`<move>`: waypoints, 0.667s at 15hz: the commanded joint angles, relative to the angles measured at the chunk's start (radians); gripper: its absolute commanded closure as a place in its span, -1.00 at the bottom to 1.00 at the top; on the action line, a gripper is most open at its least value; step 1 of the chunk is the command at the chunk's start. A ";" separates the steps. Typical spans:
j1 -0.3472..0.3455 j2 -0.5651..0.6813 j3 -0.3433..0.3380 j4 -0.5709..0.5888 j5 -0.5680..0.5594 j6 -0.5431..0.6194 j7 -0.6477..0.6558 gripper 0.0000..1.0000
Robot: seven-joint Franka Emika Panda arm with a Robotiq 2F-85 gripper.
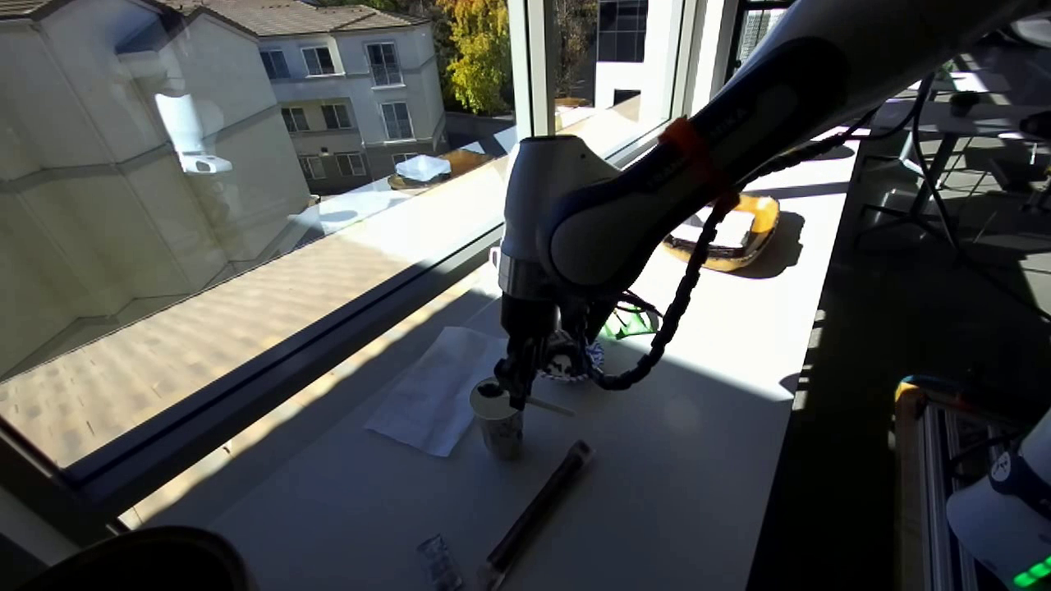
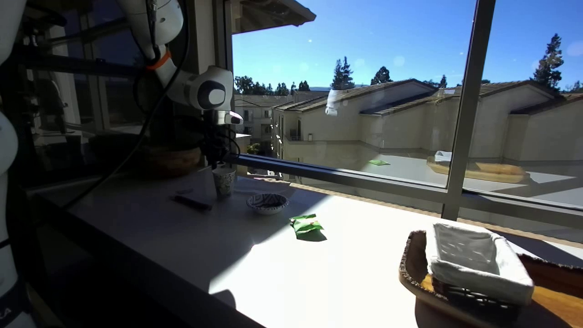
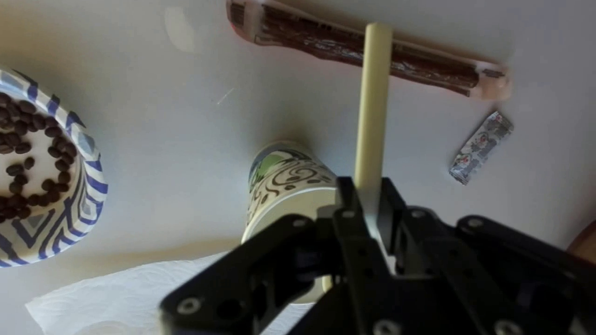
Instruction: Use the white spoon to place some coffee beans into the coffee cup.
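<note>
While the jaws of the gripper (image 3: 366,197) pinch the white spoon (image 3: 374,97), the coffee cup (image 3: 287,179) stands upright just beneath; further out: patterned bowl (image 3: 91,197) with coffee beans (image 3: 16,201), paper towel (image 3: 121,293), wrapped dark stick (image 3: 316,35), small packet (image 3: 481,148).

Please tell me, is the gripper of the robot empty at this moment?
No: in the wrist view, the gripper is closed on the white spoon.
</note>
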 commanded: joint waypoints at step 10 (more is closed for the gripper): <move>-0.126 0.003 0.054 0.036 0.313 -0.186 -0.305 0.93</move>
